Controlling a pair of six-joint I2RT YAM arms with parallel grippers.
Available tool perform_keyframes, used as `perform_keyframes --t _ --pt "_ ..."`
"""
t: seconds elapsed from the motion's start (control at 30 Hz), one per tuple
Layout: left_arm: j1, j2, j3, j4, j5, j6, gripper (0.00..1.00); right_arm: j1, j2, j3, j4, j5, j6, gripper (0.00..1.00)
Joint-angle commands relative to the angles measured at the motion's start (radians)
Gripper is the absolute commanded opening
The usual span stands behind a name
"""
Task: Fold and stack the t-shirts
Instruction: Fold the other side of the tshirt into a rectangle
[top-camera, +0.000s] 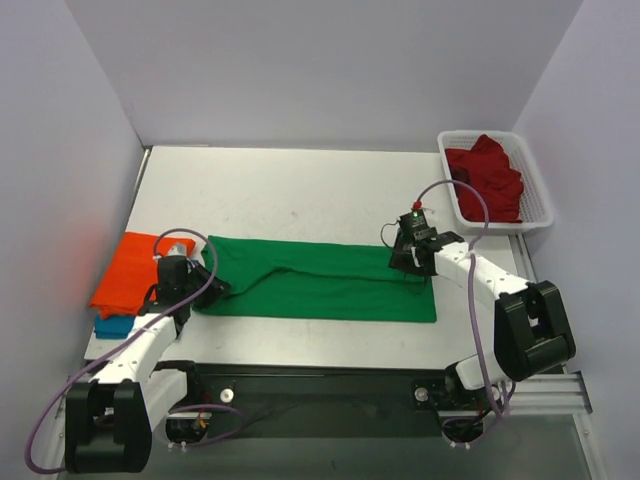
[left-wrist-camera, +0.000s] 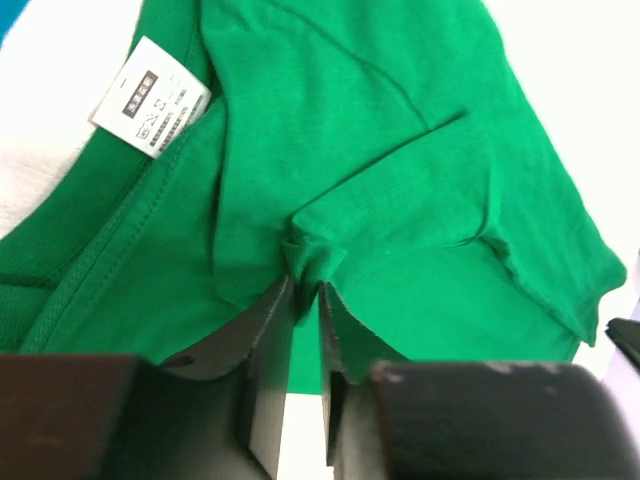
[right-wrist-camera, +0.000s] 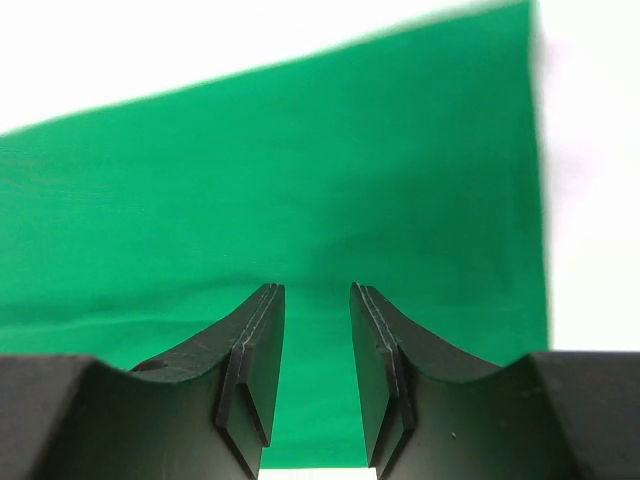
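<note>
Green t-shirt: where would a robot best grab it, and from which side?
Probably the right-hand hem edge, coming down from above: the green t-shirt lies flat as a long strip, so only its edges offer cloth to pinch.

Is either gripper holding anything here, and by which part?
Left gripper pinches a bunched fold of the green t-shirt, near its collar end. Right gripper holds nothing, jaws open.

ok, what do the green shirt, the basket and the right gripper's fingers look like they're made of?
green t-shirt: soft matte knit, probably cotton or a blend. It creases and bunches, with stitched seams and a sewn-in label.
basket: white plastic by the look, with rigid open-mesh walls.
right gripper fingers: black, matte and rigid, likely plastic with a thin layered pad face. The exact material isn't clear.
</note>
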Motion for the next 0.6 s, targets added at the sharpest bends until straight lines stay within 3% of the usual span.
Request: perform_keyframes --t 0.0,0.17,0.23,0.4,0.57 --pt "0.007 -0.059 0.010 0.007 0.000 0.004 0.28 0.053 0.002 0.109 -0.037 0.030 -0.015 0.33" --pt "0.007 -0.123 0.036 -0.043 -0.018 0.002 0.43 0.133 0.106 0.236 -0.046 0.030 -0.046 0.34" --pt "0.007 -0.139 0.050 -0.062 -0.036 -0.008 0.45 0.162 0.151 0.325 -0.049 0.016 -0.050 0.34" --pt "0.007 -0.139 0.085 -0.071 -0.052 -0.028 0.45 0.269 0.336 0.521 -0.058 -0.007 -0.063 0.33" --pt "0.001 -0.007 0.148 -0.051 -0.050 -0.048 0.38 0.343 0.529 0.728 -0.055 -0.054 -0.060 0.32"
